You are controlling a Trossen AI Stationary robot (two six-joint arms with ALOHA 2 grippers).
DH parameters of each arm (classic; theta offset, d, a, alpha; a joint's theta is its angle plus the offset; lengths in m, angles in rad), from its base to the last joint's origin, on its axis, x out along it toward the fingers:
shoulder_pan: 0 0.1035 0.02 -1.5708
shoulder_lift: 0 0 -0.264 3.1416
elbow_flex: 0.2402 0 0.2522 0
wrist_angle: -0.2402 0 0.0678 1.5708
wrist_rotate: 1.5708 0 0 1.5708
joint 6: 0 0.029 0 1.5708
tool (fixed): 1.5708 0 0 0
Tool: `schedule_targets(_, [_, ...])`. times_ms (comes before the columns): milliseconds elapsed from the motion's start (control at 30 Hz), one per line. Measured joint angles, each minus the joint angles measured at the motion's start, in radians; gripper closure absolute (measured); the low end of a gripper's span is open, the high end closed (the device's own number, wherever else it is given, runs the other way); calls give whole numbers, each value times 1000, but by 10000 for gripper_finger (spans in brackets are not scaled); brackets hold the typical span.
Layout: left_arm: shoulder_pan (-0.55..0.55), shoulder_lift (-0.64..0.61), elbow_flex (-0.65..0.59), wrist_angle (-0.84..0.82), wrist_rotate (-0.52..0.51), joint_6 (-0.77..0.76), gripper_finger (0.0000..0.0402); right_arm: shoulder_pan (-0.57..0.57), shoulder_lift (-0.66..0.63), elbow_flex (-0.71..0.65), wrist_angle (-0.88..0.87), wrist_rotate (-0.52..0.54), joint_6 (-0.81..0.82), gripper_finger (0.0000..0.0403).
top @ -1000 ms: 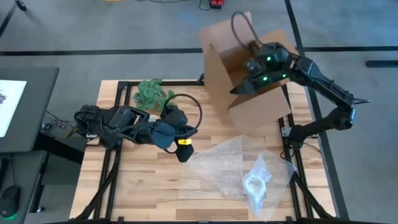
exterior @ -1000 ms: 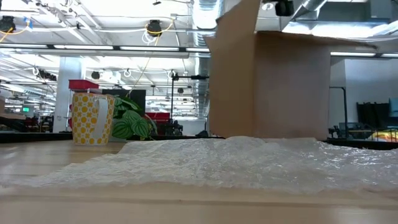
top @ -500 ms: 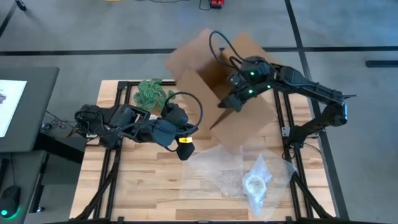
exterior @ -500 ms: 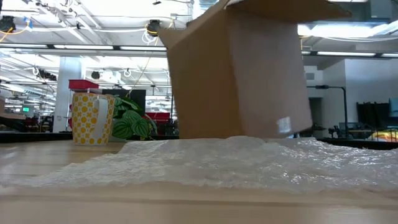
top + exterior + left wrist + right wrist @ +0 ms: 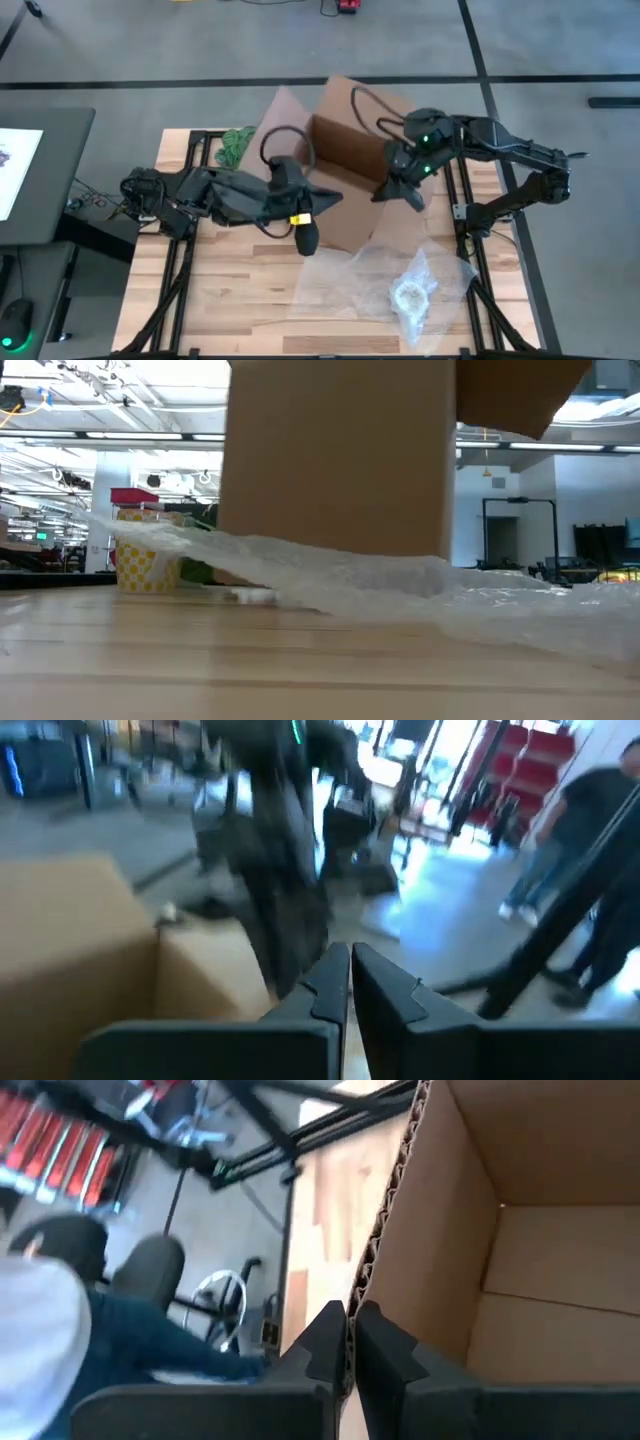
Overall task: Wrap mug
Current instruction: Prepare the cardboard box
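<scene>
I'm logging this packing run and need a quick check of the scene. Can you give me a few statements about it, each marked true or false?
1. The right gripper pinches the box wall. True.
2. The box lies flattened on the table. False: it stands open, flaps up.
3. Bubble wrap is spread on the table's right half. True.
4. The yellow mug sits inside the box. False: in the low view it stands on the table beside the box.
5. The left gripper is wide open. False: its fingers are together.
</scene>
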Motion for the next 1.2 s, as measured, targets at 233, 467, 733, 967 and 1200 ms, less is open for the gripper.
schedule_targets(233, [143, 0, 0, 42, 35, 21, 402, 106, 16, 0, -8, 144, -43, 394])
schedule_targets(467, [275, 0, 0, -120, 322, -98, 402, 126, 15, -1, -9, 185, -43, 362])
schedule_targets(733, [368, -36, 0, -373, 425, -107, 402, 133, 14, 38, 29, 183, -43, 303])
schedule_targets(967, [414, -47, 0, -519, 479, -115, 402, 147, 15, 58, 86, 127, -33, 258])
schedule_targets(1200, [384, -47, 0, -562, 537, -83, 402, 213, 70, 58, 98, 114, -48, 246])
